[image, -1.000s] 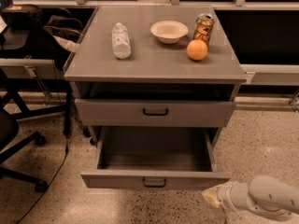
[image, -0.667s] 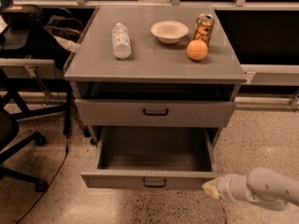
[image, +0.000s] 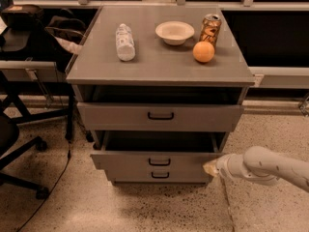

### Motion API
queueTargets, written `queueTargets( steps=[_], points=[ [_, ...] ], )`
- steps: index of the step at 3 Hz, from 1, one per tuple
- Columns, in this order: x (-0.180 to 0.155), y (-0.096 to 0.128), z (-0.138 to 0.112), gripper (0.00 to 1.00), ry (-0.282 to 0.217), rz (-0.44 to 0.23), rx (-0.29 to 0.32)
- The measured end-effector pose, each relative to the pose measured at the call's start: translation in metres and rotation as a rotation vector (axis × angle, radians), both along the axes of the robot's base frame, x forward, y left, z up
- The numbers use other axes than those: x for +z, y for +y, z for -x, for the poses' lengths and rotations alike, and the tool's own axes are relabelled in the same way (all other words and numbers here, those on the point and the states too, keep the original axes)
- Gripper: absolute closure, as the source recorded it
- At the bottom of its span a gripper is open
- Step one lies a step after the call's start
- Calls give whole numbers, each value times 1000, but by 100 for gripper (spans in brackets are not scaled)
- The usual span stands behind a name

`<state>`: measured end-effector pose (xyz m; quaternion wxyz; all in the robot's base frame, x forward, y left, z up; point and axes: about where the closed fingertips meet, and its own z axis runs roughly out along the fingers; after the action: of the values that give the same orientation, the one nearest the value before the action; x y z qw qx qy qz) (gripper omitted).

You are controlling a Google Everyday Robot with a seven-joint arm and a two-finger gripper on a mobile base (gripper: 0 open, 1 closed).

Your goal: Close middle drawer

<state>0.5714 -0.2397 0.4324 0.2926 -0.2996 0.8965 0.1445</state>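
Observation:
The grey metal cabinet (image: 159,66) stands in the middle of the camera view. Its middle drawer (image: 145,160), with a flat grey front and a small dark loop handle (image: 159,162), sticks out partway, with a wide dark gap above the front. My gripper (image: 211,168) is at the right end of that drawer front, at the tip of my white arm (image: 263,167), which comes in from the lower right. It appears to touch the front's right edge. The uppermost drawer (image: 159,117) also stands slightly out. The lowest drawer front (image: 159,176) sits just below.
On the cabinet top lie a plastic bottle (image: 125,42), a white bowl (image: 175,32), a drink can (image: 210,29) and an orange (image: 203,51). Office chairs (image: 14,144) and a desk stand to the left. A cable (image: 58,173) runs over the speckled floor.
The middle drawer has slid in from wide open to about half open. My gripper has moved left and inward with the drawer front.

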Motion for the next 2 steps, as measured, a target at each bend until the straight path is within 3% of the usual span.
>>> queueTargets(
  steps=[2],
  points=[
    [-4, 9, -18, 100, -15, 1, 14]
  ],
)
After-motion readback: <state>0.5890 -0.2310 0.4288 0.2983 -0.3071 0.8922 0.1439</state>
